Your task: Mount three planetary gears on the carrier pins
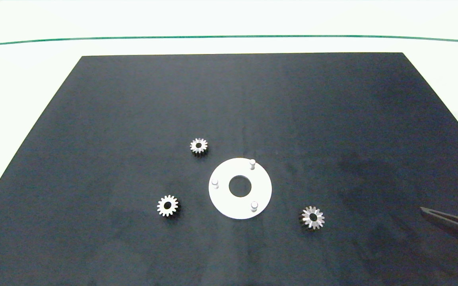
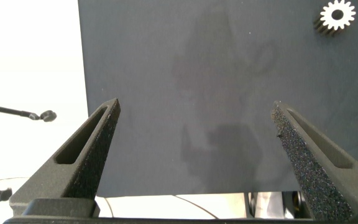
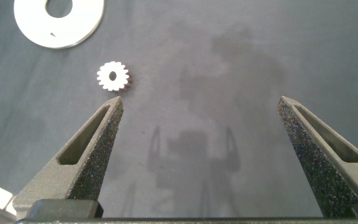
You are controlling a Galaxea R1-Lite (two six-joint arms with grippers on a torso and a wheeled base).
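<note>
right gripper (image 1: 457, 198): sat at the right edge of the head view, lower half, fingers spread wide and holding nothing. the right wrist view showed the same, two pads far apart over bare mat.

left gripper (image 2: 194, 124): didn't show in the head view at all. in its own wrist view the fingers were wide open and empty, hanging over the mat's edge where the white table (image 2: 30, 56) began.

gears: three of them, all flat on the black mat (image 1: 133, 99), none on a pin yet. one at lower right of the disc (image 1: 313, 217), one at lower left (image 1: 167, 205), one at upper left (image 1: 198, 146).

disc (image 1: 223, 202): white, center of the frame, slightly below the middle. its three pins (image 1: 252, 164) stood upright and bare.

key relation: the lower-right gear lay between the right gripper and the disc, so i'd say that arm was clearly the nearer one. in the right wrist view that gear (image 3: 113, 76) sat just past one fingertip, off to that side rather than between the pads, with the disc (image 3: 73, 31) further on the same way.

long axis: none really, gears were round and lying flat, bore up.

room: plenty. the gear was well apart from the disc and nothing crowded it.

other two gears: on the left side, so probably the left arm's job. one showed in a corner of the left wrist view (image 2: 337, 15).
</note>
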